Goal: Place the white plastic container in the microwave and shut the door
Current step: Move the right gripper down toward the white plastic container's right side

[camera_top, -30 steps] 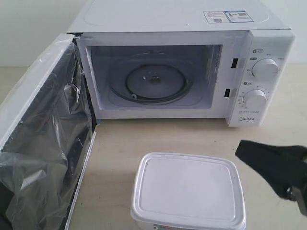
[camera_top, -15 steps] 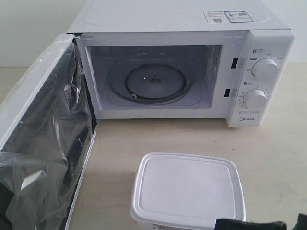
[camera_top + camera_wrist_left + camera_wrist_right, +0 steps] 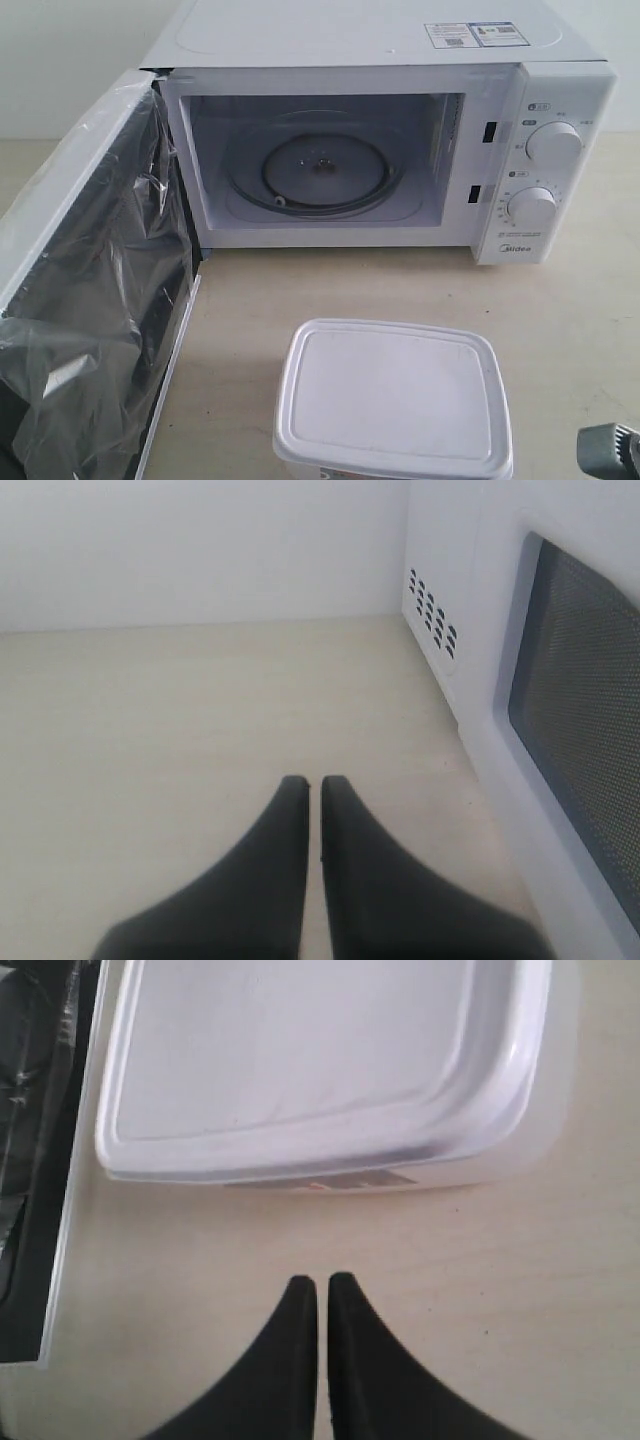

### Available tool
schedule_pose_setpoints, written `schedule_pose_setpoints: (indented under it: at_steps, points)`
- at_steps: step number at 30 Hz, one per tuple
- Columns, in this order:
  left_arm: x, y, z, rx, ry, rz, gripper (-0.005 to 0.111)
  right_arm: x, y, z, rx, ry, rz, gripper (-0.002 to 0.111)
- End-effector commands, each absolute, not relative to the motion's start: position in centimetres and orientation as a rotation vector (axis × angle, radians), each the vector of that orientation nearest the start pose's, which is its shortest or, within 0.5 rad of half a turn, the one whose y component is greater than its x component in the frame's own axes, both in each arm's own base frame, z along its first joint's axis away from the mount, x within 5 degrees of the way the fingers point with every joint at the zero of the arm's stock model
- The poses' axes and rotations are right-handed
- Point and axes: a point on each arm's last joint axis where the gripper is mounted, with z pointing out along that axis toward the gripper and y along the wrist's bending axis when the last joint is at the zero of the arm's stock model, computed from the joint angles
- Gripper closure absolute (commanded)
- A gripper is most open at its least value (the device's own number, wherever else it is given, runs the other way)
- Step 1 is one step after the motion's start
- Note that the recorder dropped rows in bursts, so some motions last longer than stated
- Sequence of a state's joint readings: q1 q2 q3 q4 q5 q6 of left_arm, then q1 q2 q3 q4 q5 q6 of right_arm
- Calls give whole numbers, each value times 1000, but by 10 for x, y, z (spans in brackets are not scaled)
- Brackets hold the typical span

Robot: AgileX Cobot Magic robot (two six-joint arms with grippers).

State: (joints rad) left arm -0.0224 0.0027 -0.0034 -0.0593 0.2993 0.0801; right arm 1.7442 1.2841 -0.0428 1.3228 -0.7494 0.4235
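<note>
White, translucent and smooth, the rectangular plastic container point(image 3: 392, 405) with rounded corners and a flat rimmed lid sat on the pale matte table point(image 3: 580, 310), toward its near edge in the exterior view. It was in front of the boxy white microwave point(image 3: 560, 90), whose door point(image 3: 70, 185) stood wide open, crinkled clear film point(image 3: 100, 330) hanging over its dark window. The glass turntable point(image 3: 322, 170) lay bare. The right gripper point(image 3: 322, 1285) hovered just beside the tub, black tapered fingers pressed together, holding nothing; the left gripper point(image 3: 315, 785), likewise closed and empty, hung outside the door. Slick walls might slip from a narrow pinch, and loose film could snag a passing arm.
</note>
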Motion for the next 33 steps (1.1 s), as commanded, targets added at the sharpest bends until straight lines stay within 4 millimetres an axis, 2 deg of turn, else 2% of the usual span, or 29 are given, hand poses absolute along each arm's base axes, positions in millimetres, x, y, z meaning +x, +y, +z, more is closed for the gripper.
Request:
schedule_pose_setpoints:
  at_steps: [1,4,9,10,13,15,17,22,30,33]
  points:
    - [54,-3,186,44,1784,-23,102,45,126,129,237,2303,837,108]
    - [54,-3,186,44,1784,-23,102,53,116,131,292,2215,702,108]
    - [54,-3,186,44,1782,-23,102,64,105,141,359,2049,607,108]
    - [54,-3,186,44,1782,-23,102,63,106,140,345,2062,616,108]
    - [54,-3,186,44,1782,-23,102,44,131,135,44,2255,857,108]
    - [54,-3,186,44,1782,-23,102,36,136,131,-17,2340,878,108]
    - [54,-3,186,44,1782,-23,102,36,134,128,-39,2366,828,108]
    - [54,-3,186,44,1782,-23,102,41,122,119,21,2382,627,108]
    - [54,-3,186,44,1782,-23,102,52,119,119,71,2237,536,108]
    - [54,-3,186,44,1782,-23,102,59,113,126,176,2132,497,108]
